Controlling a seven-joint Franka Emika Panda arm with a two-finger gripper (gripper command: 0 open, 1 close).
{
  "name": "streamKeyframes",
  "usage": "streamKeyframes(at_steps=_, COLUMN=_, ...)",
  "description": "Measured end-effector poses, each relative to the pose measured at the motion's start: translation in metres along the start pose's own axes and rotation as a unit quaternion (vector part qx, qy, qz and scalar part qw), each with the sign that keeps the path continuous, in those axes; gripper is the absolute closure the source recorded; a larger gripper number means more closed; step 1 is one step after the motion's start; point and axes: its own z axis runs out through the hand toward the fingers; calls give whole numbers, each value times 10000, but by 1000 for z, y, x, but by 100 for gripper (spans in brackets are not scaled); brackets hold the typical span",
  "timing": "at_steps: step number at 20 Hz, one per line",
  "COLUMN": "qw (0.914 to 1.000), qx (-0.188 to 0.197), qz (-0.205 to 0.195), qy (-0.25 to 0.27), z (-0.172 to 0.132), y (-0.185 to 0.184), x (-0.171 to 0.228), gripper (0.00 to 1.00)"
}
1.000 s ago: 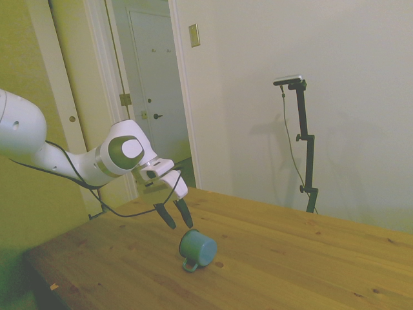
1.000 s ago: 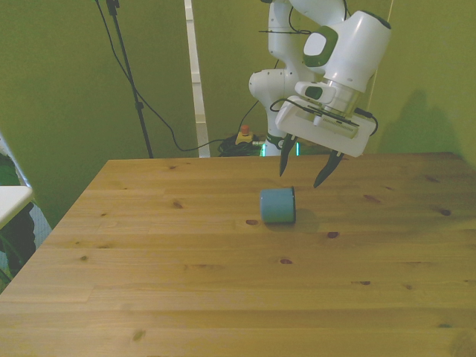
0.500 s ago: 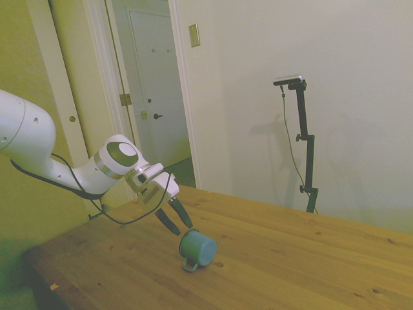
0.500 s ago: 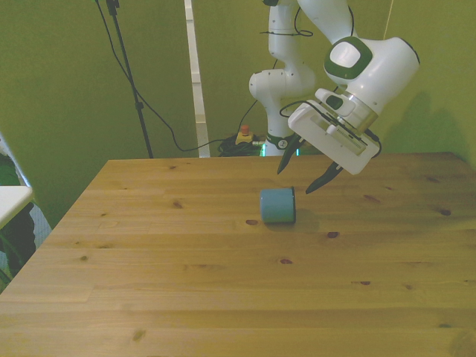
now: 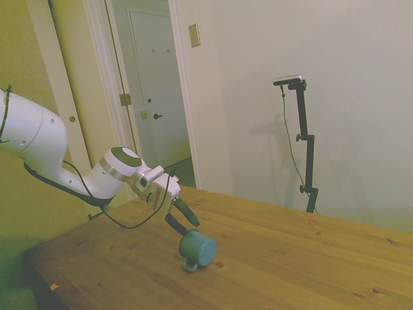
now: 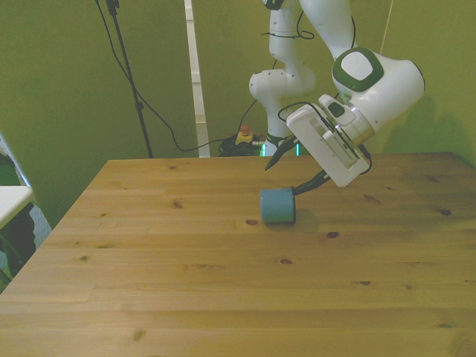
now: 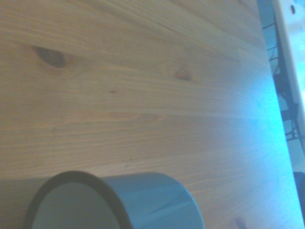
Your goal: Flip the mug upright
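From my screen the mug (image 5: pixel 197 249) lay on its side on the wooden table (image 5: pixel 303 265), a small teal cylinder with a smooth, matte-looking wall. In the side view its round end faced away from the arm and its little loop handle (image 5: pixel 188 264) pointed down toward the near edge, resting at the boards. In the front view I saw it as a squat blue-green block (image 6: pixel 277 206), a little to the front view's right of the table's middle, with a dark knot in the wood just beside it on the front view's left.

The gripper (image 5: pixel 185 223) was tilted steeply and hung just behind the mug, its two dark, tapered fingers spread apart — wider than the mug, and holding nothing. One fingertip (image 6: pixel 303 189) came down close to the mug's far upper edge; I could not tell whether it touched.

The wrist view showed the mug's curved wall and darker rim (image 7: pixel 119 202) up close, blurred, against pale pine planks with fine grain and a few brown knots (image 7: pixel 50 56).
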Motion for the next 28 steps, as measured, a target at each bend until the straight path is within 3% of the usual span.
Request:
streamKeyframes(at_steps=18, qw=9988, qx=-459, qz=166, qy=63, z=36, y=2, x=6, gripper=0)
streamKeyframes(at_steps=19, qw=9987, qx=-470, qz=173, qy=58, z=38, y=2, x=7, gripper=100)
streamKeyframes(at_steps=28, qw=9986, qx=-491, qz=191, qy=45, z=41, y=3, x=8, gripper=100)
